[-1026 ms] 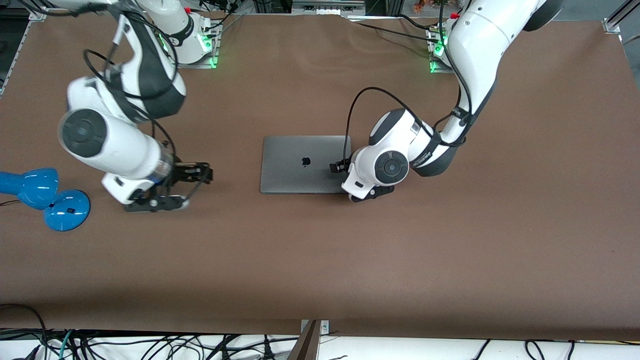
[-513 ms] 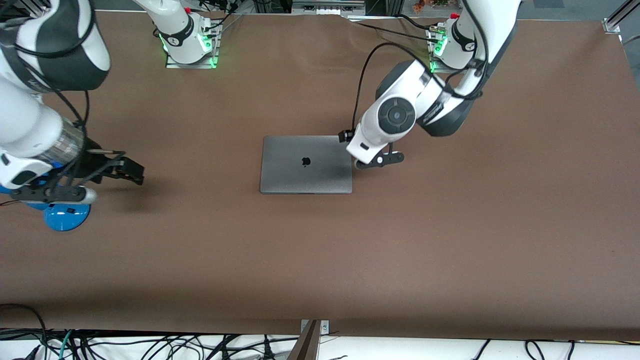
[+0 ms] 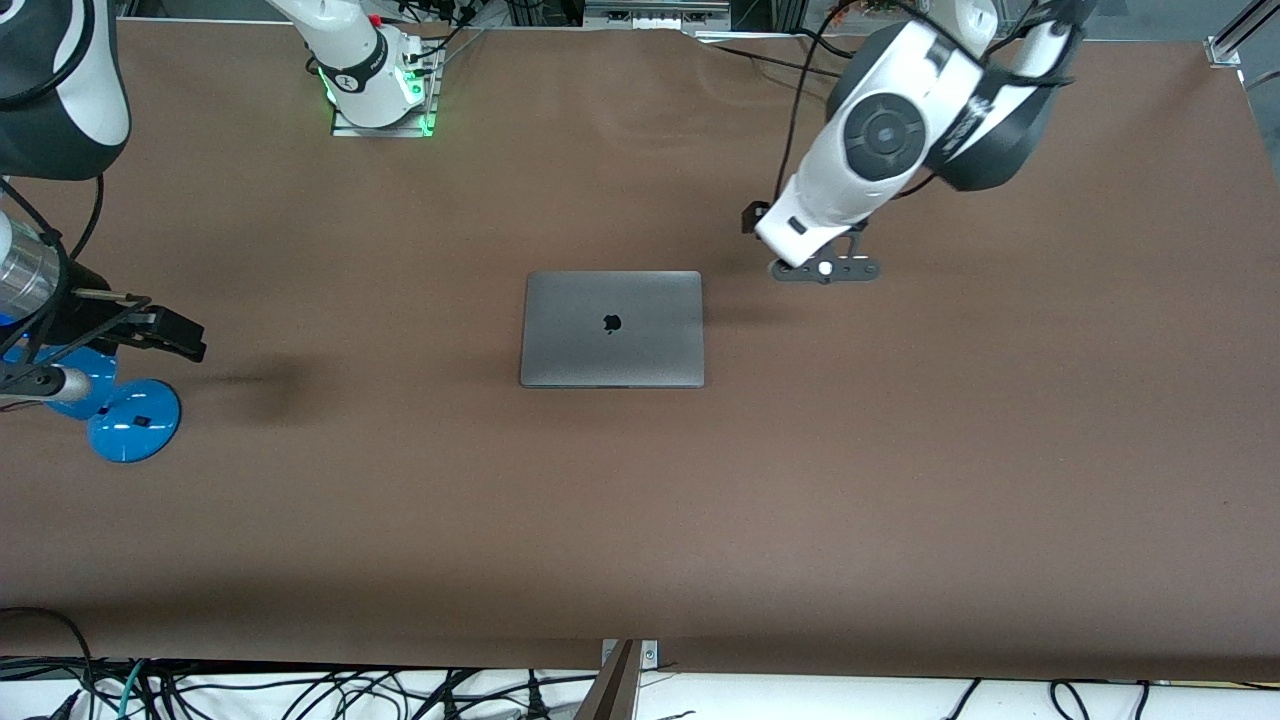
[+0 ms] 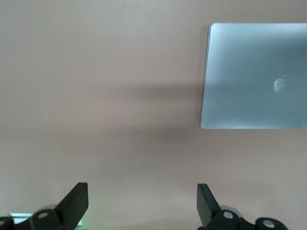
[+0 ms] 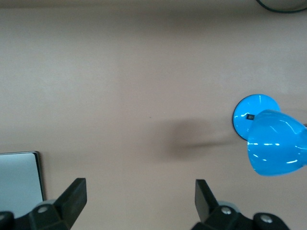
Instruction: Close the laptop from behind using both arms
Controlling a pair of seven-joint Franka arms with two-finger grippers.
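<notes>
The space-grey laptop lies shut and flat in the middle of the brown table, its black logo facing up. It also shows in the left wrist view, and one corner of it shows in the right wrist view. My left gripper is up in the air over bare table beside the laptop, toward the left arm's end; it is open and empty. My right gripper hangs over the table by the blue lamp, well apart from the laptop; it is open and empty.
A blue lamp stands at the right arm's end of the table, partly hidden by the right arm; it also shows in the right wrist view. The right arm's base is at the table's back edge. Cables hang along the front edge.
Both arms have risen and drawn away from the shut laptop: the left gripper toward its base, the right gripper toward the lamp. The laptop has not moved.
</notes>
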